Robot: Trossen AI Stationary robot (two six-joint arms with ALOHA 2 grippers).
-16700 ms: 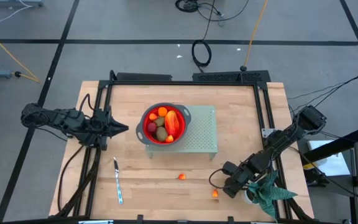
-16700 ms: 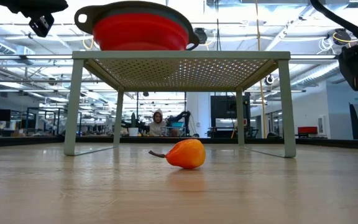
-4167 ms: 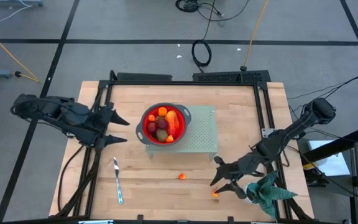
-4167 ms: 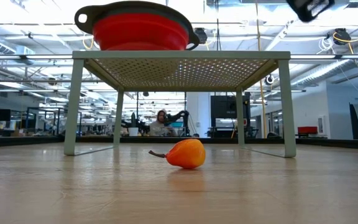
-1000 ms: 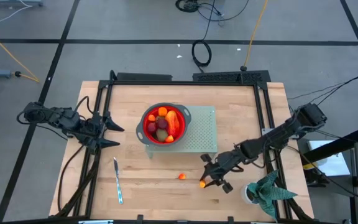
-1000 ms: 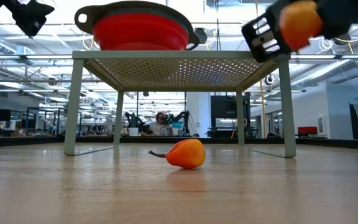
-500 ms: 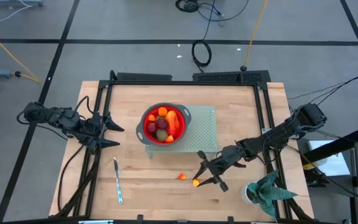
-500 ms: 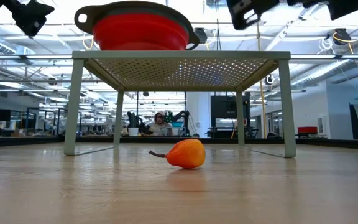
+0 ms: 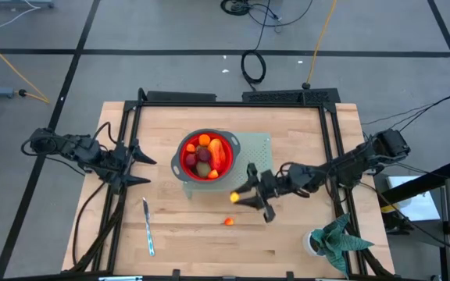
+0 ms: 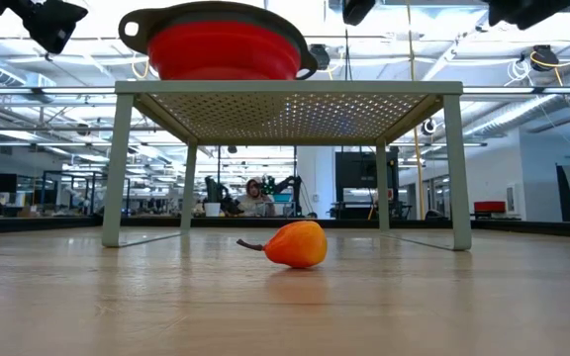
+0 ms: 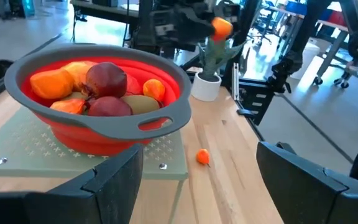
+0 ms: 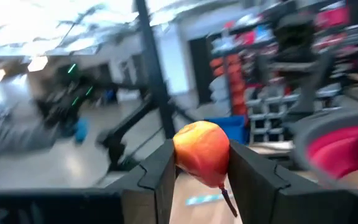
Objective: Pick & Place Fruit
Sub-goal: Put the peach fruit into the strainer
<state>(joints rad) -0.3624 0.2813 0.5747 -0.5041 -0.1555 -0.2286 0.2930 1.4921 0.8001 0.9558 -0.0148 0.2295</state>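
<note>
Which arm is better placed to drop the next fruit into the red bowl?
Right. Its end effector already grips a small orange fruit just beside the red bowl; the left end effector waits open and empty.

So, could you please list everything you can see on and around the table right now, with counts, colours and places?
Red collapsible bowl with grey rim: one, on the rack, holding mixed fruit.
Pale green perforated metal rack: one, mid-table.
Fruit in the bowl: several, dark red, orange and brownish-green pieces.
Small orange fruit on the tabletop: one, in front of the rack.
Small orange fruit in the gripper: one, carried above the table.
Silver knife: one, front left.
Green leafy plant in a white pot: one, front right corner.
Wooden table: one, light wood.
Left gripper: open, waiting left of the bowl.
Right gripper: shut on the orange fruit, near the rack's front edge.
</note>
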